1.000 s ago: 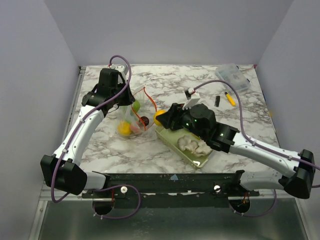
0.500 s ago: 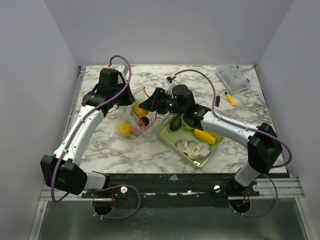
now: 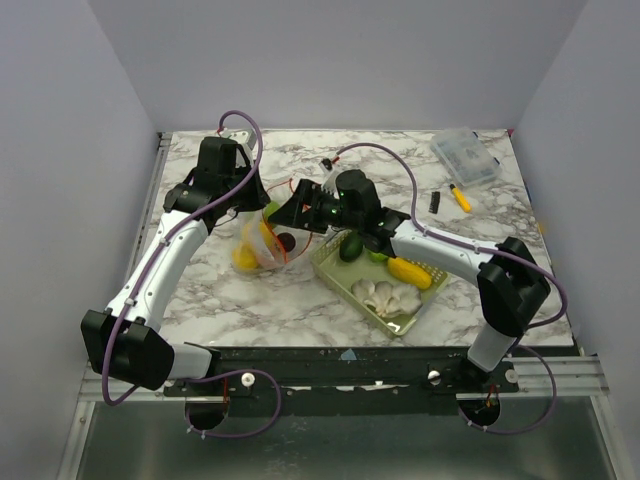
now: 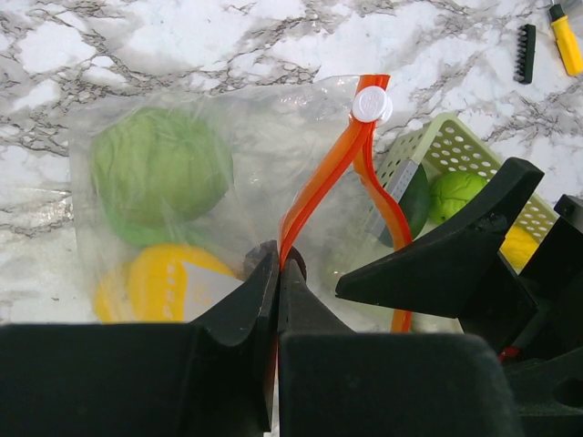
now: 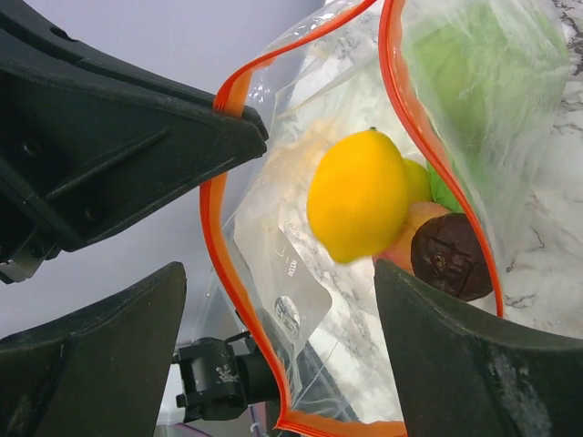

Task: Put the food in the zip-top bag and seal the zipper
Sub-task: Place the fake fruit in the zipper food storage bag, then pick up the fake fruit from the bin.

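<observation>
Your left gripper (image 4: 279, 264) is pinched tight on the zipper (image 4: 330, 168) of the zip-top bag (image 4: 255, 127), which sits left of centre, beside the mesh basket (image 4: 446, 146). Your right gripper (image 5: 278, 273) stands spread apart over its mouth, a yellow fruit (image 5: 357, 194) inside.

counter (image 3: 250, 300): you're looking at white marble, grey veins
zip-top bag (image 4: 273, 137): clear
zipper (image 4: 321, 177): orange-red, white slider (image 4: 372, 104)
lemon (image 5: 357, 196): yellow
cabbage (image 4: 159, 173): pale green
basket (image 4: 437, 150): pale green mesh
</observation>
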{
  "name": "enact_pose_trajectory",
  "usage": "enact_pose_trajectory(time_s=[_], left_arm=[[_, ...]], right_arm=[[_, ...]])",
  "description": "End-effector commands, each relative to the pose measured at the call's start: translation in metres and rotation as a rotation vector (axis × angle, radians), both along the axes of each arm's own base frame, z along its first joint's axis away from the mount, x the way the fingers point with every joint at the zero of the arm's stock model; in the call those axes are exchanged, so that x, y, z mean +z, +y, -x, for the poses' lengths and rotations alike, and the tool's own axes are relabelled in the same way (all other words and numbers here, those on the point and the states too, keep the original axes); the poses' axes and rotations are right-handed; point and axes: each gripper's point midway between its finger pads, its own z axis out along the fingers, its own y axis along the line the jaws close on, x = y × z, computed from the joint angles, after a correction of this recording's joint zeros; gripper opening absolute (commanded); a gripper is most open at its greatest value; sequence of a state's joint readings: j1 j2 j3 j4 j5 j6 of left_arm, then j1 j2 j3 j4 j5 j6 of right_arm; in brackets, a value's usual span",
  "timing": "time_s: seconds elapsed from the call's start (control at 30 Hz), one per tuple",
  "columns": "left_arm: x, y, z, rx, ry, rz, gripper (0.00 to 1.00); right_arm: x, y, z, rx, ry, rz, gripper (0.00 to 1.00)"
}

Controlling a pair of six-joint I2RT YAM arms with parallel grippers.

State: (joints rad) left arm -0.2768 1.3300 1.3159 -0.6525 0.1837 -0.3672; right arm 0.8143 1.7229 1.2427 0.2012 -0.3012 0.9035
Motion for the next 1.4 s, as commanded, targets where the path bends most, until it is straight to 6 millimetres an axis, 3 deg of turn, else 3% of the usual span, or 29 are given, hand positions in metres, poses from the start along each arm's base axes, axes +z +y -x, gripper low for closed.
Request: enact_pose_trajectory(time_s=[0.0,0.33,0.47,0.6,0.77,0.97,1.17,1.37], left_arm=[[0.004,0.002,0.0,0.006,-0.014,0.003,0.0],[0.003,0.002,-0.001,0.006,-0.011,0.002,0.0],[0.003,0.002,-0.001,0.007,-0.012,0.002,0.0],[0.003,0.001,-0.001,0.006,-0.011,0.003,0.0],[0.002,0.001,-0.001,0.004,-0.008,0.003,0.0],[0.0,0.0,-0.001,0.001,-0.001,0.005,0.0],[-0.001,0.001,-0.002,0.004,0.002,0.001,0.0],[-0.002,0.0,-0.002,0.001,0.004,0.004,0.0]], right_arm=[[0.025,-0.001,0.001,0.022,-0.071,-0.028,0.86],[0.04,-0.039,0.009,-0.043,-0.17,0.07,0.84],[0.046,-0.063,0.011,-0.103,-0.225,0.13,0.78],[0.039,-0.099,0.013,-0.195,-0.272,0.236,0.76],[0.01,-0.153,0.007,-0.362,-0.282,0.427,0.76],[-0.027,-0.202,0.01,-0.495,-0.234,0.615,0.77],[-0.067,-0.233,0.012,-0.585,-0.151,0.794,0.77],[-0.096,-0.249,0.009,-0.68,-0.081,0.892,0.77]])
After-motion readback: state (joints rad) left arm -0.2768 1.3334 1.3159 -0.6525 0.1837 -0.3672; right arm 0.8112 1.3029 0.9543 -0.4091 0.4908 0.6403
